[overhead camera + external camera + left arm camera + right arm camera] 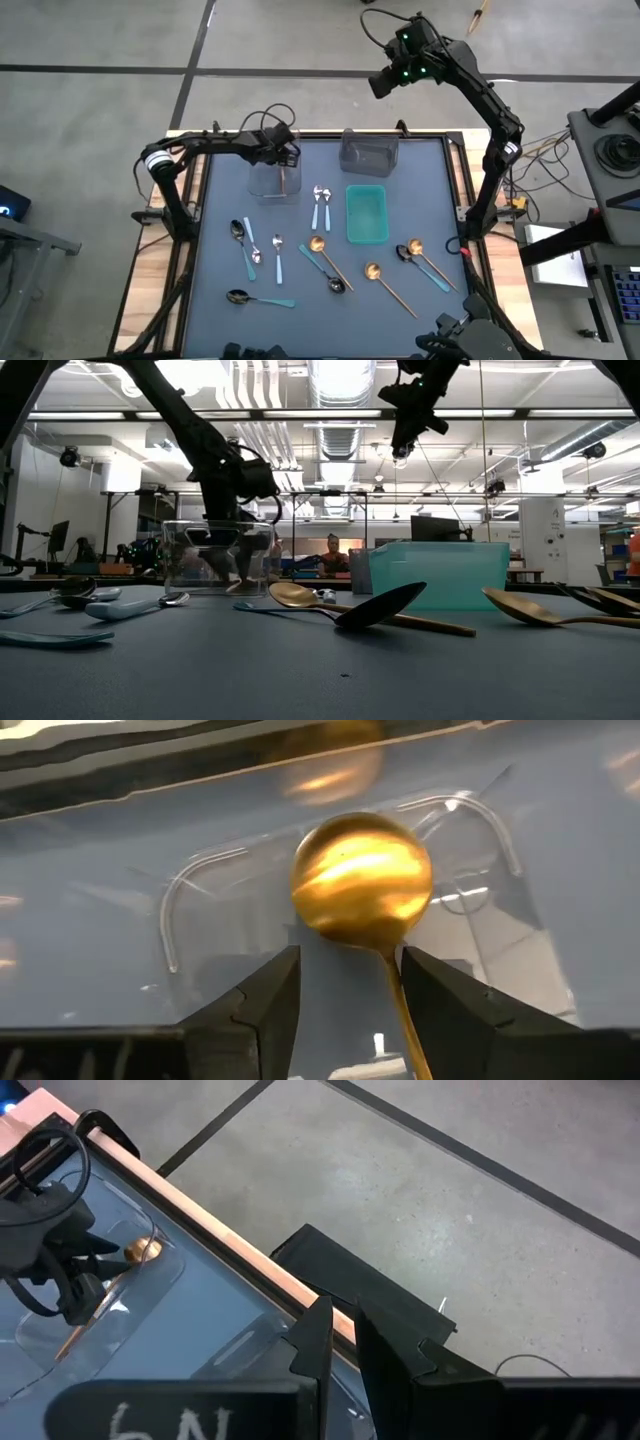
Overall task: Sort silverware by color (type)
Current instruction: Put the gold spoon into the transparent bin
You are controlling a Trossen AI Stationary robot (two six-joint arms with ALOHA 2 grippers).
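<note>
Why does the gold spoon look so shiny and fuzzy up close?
In the left wrist view the gold spoon is in the middle of the frame, its bowl blurred, with bright glare streaks across it; a second soft gold patch above is its reflection in the clear bin. In the low view, ceiling lights glare brightly while the nearest spoons look dark.

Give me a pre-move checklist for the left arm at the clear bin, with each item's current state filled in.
1. left gripper over the clear bin: ok.
2. Fingers apart around the gold spoon: ok.
3. Spoon's bowl inside the bin: ok.
4. Spoon fully free of the fingers: cannot tell; the handle runs beside one finger.
5. right gripper out of the way, beyond the table edge: ok.
6. spoons left on the mat: not ok, many unsorted.
</note>
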